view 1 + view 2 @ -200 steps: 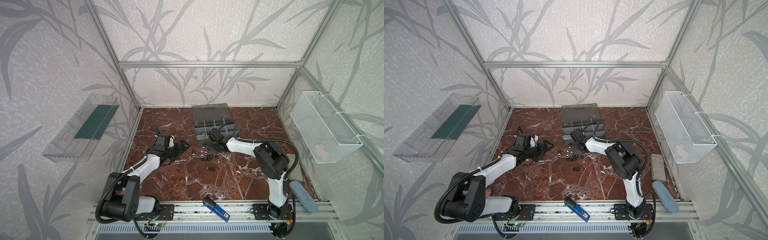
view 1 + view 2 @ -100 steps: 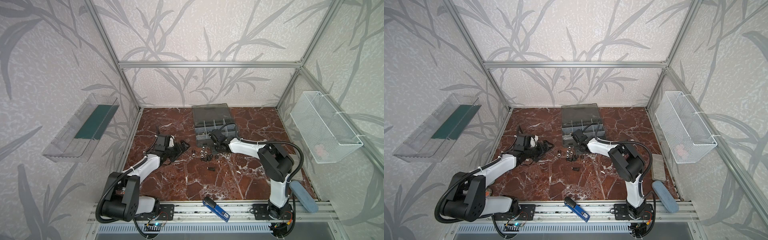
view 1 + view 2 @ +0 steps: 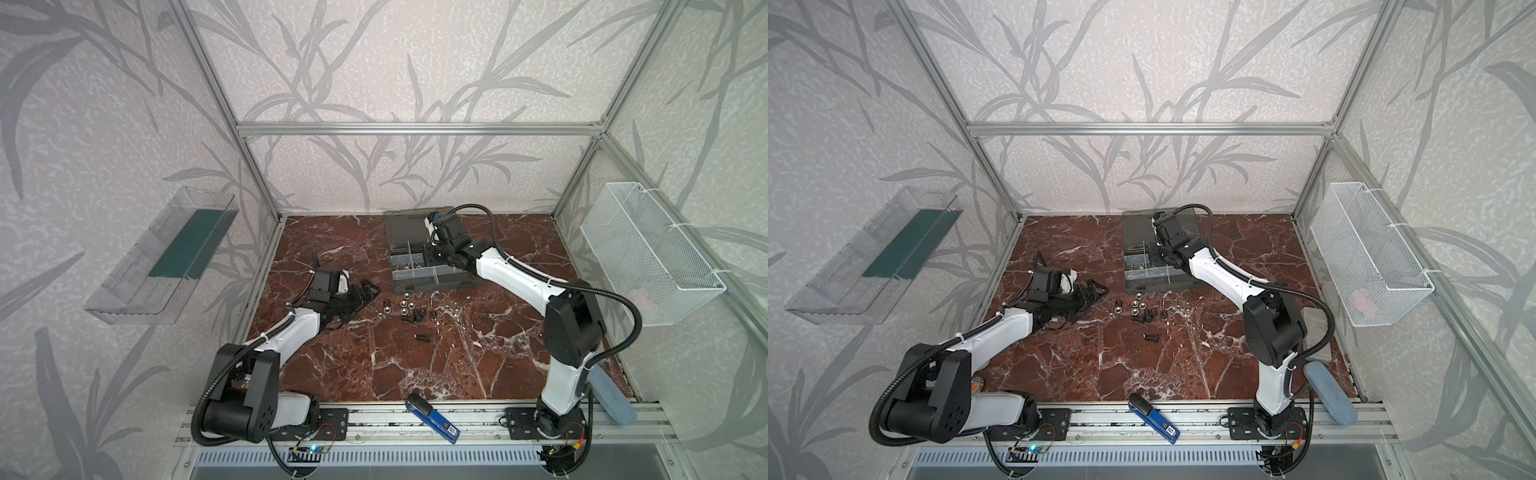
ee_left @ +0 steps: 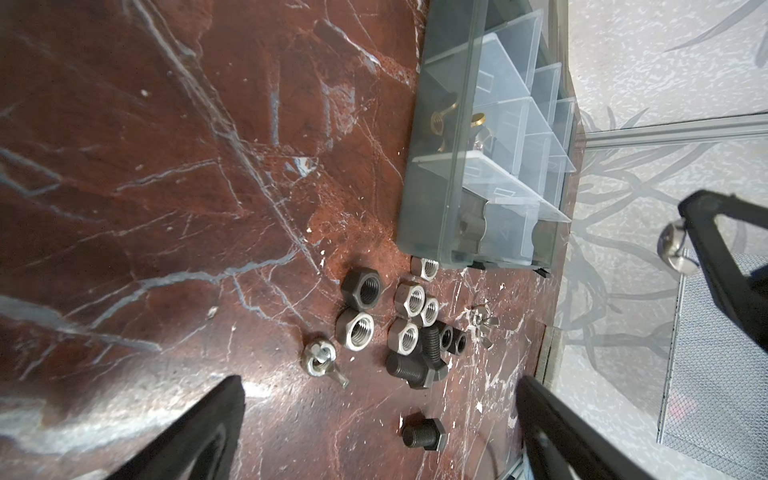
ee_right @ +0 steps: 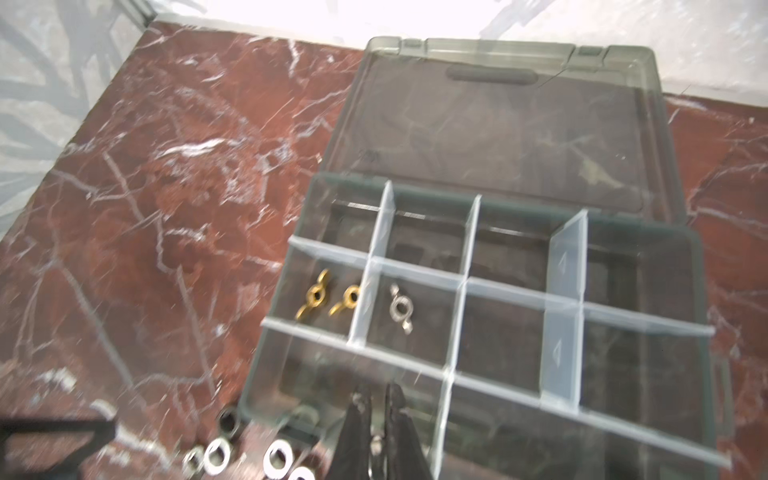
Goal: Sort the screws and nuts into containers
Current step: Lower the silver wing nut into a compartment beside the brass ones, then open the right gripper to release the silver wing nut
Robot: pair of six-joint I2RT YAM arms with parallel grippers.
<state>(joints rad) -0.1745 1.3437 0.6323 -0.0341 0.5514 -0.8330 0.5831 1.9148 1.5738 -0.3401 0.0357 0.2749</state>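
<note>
Shiny and dark hex nuts [image 4: 409, 301] [image 3: 405, 307] lie bunched on the marble just in front of the grey organiser case [image 3: 436, 282] [image 4: 432, 166]. Dark screws [image 4: 409, 370] lie among them, and a lone screw [image 4: 424, 434] [image 3: 422, 338] [image 3: 1151, 337] lies nearer the front. My left gripper [image 4: 380, 399] [image 3: 365, 291] is low and open, left of the pile and holding nothing. My right gripper [image 5: 376, 395] [image 3: 430, 257] hangs over the case's front containers [image 5: 353, 390]. It is shut on a small shiny silver nut [image 4: 675, 249].
Two brass wing nuts [image 5: 316, 295] and a silver one [image 5: 401, 309] lie in middle cells. Silver wing nuts [image 4: 318, 359] flank the pile. The smoky lid [image 5: 498, 124] lies open behind. A mesh basket [image 3: 648, 253], a clear wall tray [image 3: 162, 257] and a blue tool [image 3: 432, 417] are at the edges.
My right gripper has risen from the front of the case to above its cells, and its jaws have closed on the nut. The left arm has not moved.
</note>
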